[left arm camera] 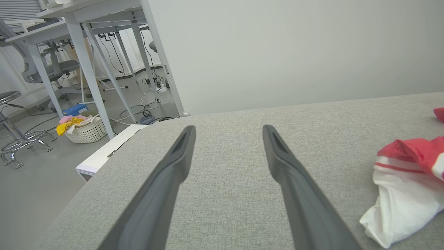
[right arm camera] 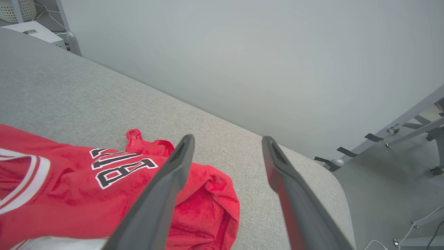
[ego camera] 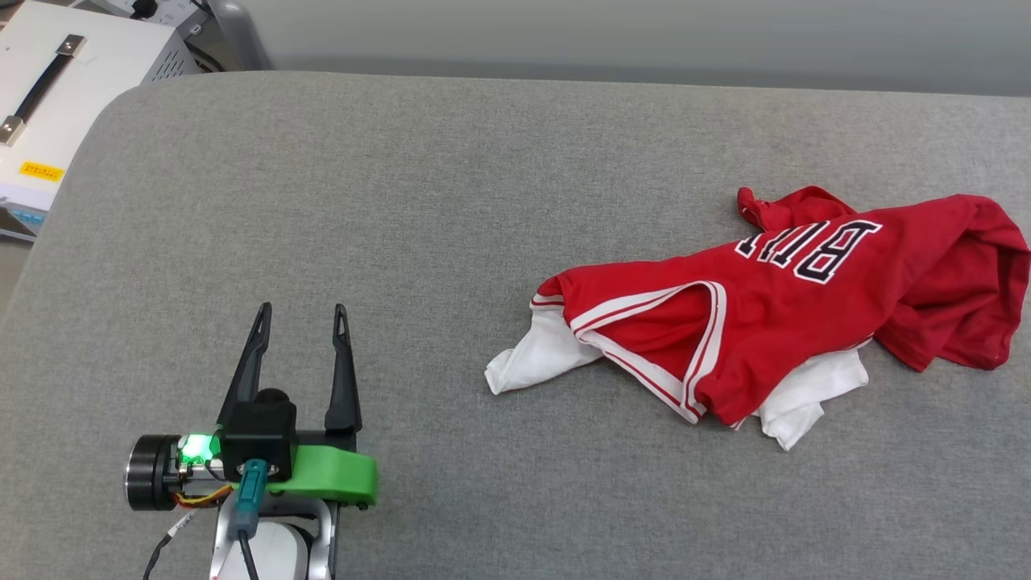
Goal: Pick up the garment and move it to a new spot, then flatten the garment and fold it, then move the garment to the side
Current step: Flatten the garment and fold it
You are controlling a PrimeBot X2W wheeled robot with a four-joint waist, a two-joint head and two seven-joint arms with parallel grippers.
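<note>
Head: garment lies crumpled on the right half of the grey bench, red body over white sleeves, near the right edge. The left half is open. Left gripper sits low left, jaws apart, empty, well apart from it.
Left wrist: rounded bench corner, with desks and a laundry basket on the floor beyond.
Right wrist: right gripper over the garment's red end, jaws apart, holding nothing. Plain wall behind the far edge.

White block letters outlined in black, "BU" then strokes lost in a fold, upside down in the head view, on a crumpled red soft-fabric T-shirt with white sleeves, small yellow label on a white boxy case, print too small to read
</note>
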